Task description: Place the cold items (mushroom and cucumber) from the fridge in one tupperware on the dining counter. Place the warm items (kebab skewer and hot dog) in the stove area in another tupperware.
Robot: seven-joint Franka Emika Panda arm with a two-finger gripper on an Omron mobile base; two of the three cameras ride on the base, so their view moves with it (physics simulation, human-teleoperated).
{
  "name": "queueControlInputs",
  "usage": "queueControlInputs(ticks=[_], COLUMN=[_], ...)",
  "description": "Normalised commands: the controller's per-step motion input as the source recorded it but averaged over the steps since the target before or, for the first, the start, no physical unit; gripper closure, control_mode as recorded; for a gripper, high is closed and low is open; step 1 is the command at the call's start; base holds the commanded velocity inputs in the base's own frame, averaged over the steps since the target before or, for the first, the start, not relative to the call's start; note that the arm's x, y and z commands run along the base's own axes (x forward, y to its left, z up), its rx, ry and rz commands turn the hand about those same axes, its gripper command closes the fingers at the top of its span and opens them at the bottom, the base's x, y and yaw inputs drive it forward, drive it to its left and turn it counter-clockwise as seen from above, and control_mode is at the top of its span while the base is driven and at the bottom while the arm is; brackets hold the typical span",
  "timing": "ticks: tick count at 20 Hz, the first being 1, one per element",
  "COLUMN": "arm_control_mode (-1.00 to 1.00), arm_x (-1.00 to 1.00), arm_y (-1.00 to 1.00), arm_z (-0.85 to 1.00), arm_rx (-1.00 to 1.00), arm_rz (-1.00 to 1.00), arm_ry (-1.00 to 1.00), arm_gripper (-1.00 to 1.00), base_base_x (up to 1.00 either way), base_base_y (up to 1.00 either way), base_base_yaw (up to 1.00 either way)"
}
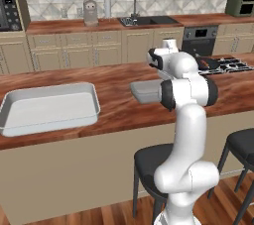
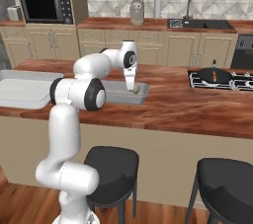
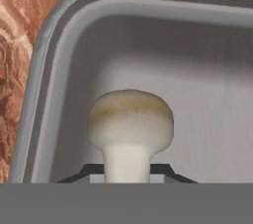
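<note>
The fingers (image 2: 133, 90) are clamped on the short pale stem of the mushroom (image 3: 130, 124), which points cap-first down into a small grey tupperware (image 2: 142, 92). In the hand view the beige cap hangs over the tub's pale floor near one rounded corner, with the rim curving round it and the reddish wood of the bench (image 3: 17, 45) showing past the rim. Whether the cap touches the floor cannot be told.

From the right base view, the small tub sits on the dining bench (image 2: 197, 112) towards the middle of its length, closer to the far edge than the near one. A wider, shallow white tupperware (image 1: 47, 107) lies at the bench's left end, well apart from the small tub. Two dark stools (image 2: 106, 171) stand on the floor below the near edge.
</note>
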Motion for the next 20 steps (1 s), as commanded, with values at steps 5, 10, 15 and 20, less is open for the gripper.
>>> queueControlInputs(ticks=[5,10,15,20], arm_control_mode=[-1.0,-1.0,-1.0,-1.0], arm_x=[0.0,-0.24,-0.49,-0.5], arm_y=[0.0,0.0,0.0,0.0], arm_z=[0.0,0.06,0.35,0.3], arm_rx=[0.0,0.0,-0.09,-0.12], arm_rz=[0.0,0.0,0.0,0.0], arm_ry=[0.0,-0.04,-0.03,-0.03], arm_gripper=[-1.0,-1.0,-1.0,-1.0], base_base_x=[0.0,0.0,0.0,0.0], base_base_y=[0.0,0.0,0.0,0.0], base_base_yaw=[0.0,0.0,0.0,0.0])
